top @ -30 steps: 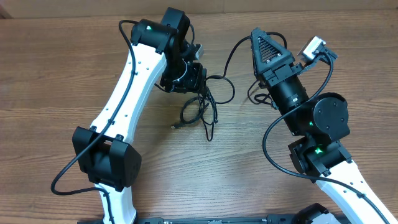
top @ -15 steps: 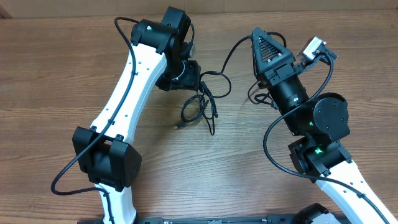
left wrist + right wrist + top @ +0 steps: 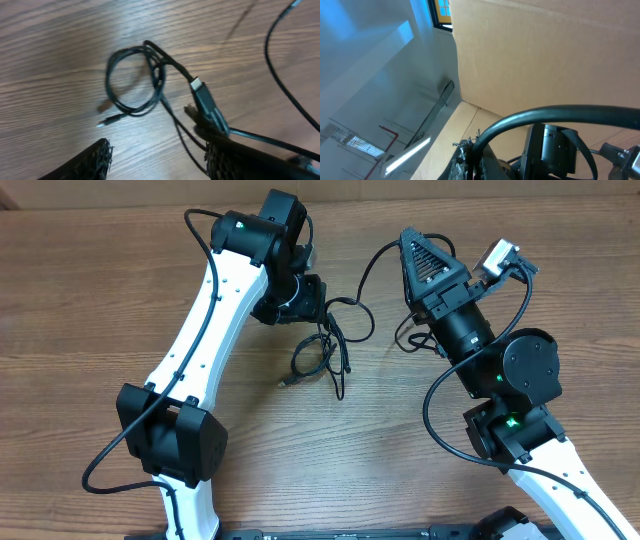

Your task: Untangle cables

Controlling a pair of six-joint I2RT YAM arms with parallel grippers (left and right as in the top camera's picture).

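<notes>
Separation of the cables (image 3: 322,352) looks barely begun, to my judgement. From overhead they lie mid-desk (image 3: 100,320) as a small tangled loop with loose tails, just near of the left arm (image 3: 215,300) where its jaws hang. One thin strand climbs far and right to the tip of the right arm (image 3: 500,370). The right jaws are closed, and whether they pinch that strand I cannot tell from here. The left wrist view gives what the overhead hides. The left jaws stand well apart and clamp nothing, with bare desk showing between their fingers (image 3: 95,160). A cord with a silver-tipped plug (image 3: 202,95) is draped against the finger on the right of the picture. The coil (image 3: 132,82) sits farther off, crossed over itself where two strands meet, its small plug ends lying beside it. The right wrist view looks up and away at a cardboard wall (image 3: 545,60) and a cord running out from between the closed fingers, which settles that grip. The next move probably calls for the left jaws to close on a single strand near the crossing and draw it out of the loop while the other end is kept taut.
</notes>
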